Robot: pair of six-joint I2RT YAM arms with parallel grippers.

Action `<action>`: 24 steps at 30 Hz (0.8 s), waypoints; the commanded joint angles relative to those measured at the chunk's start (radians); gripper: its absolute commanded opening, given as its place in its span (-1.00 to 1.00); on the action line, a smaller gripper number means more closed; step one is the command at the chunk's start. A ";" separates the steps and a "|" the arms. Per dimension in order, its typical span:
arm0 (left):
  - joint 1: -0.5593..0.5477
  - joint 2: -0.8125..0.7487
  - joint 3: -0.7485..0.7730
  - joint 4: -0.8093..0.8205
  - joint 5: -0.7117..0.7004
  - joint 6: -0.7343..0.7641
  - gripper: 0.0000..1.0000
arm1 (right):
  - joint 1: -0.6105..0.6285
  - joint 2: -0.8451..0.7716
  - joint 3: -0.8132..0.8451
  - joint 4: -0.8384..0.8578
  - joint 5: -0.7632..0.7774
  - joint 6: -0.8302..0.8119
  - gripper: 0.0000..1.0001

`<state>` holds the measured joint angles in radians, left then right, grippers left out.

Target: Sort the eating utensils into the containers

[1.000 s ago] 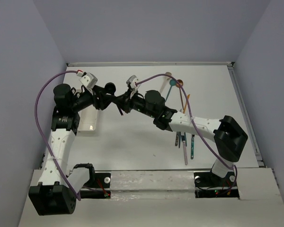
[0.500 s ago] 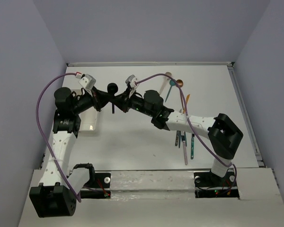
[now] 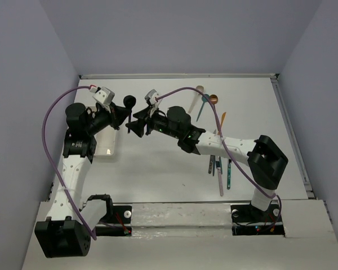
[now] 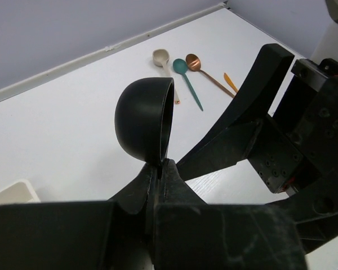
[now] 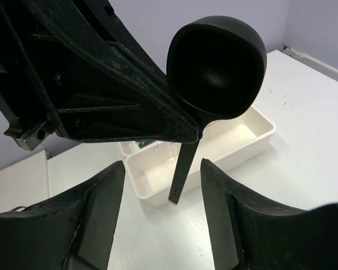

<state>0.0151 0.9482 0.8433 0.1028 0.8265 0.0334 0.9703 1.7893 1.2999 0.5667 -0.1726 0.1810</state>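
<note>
A black spoon (image 3: pixel 129 102) hangs above the table, bowl up and handle pointing down. My left gripper (image 3: pixel 124 113) is shut on its neck just below the bowl (image 4: pixel 145 120). My right gripper (image 5: pixel 162 163) stands open, its fingers either side of the handle (image 5: pixel 182 171) without touching it. The white containers (image 5: pixel 242 140) lie on the table behind the handle, partly hidden under the left arm in the top view (image 3: pixel 106 145). Further utensils lie on the table: a beige spoon (image 4: pixel 161 57), a teal spoon (image 4: pixel 181 67) and a copper spoon (image 4: pixel 194 61) at the back.
Several more utensils (image 3: pixel 219 169) lie side by side near the right arm's forearm. A small orange piece (image 3: pixel 223 117) sits right of the far spoons. The two arms nearly meet over the left middle of the table.
My left gripper has shut on the black spoon's neck. My right gripper, which held the spoon before, has opened and let go of the handle. The spoon now stands more upright.
</note>
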 commanded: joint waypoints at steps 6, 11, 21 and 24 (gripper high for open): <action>0.055 0.020 0.151 -0.101 -0.251 0.186 -1.00 | 0.011 -0.036 0.035 -0.082 0.160 -0.009 0.65; 0.187 0.134 0.232 -0.254 -0.525 0.410 -1.00 | 0.011 -0.108 -0.052 -0.152 0.286 -0.023 0.71; 0.376 0.395 0.198 -0.293 -0.518 0.536 -1.00 | -0.027 -0.162 -0.136 -0.215 0.317 -0.009 0.71; 0.414 0.455 0.206 -0.284 -0.475 0.533 -1.00 | -0.027 -0.159 -0.139 -0.237 0.329 -0.003 0.71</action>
<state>0.3977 1.3949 1.0389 -0.2001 0.3069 0.5278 0.9485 1.6596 1.1751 0.3462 0.1196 0.1757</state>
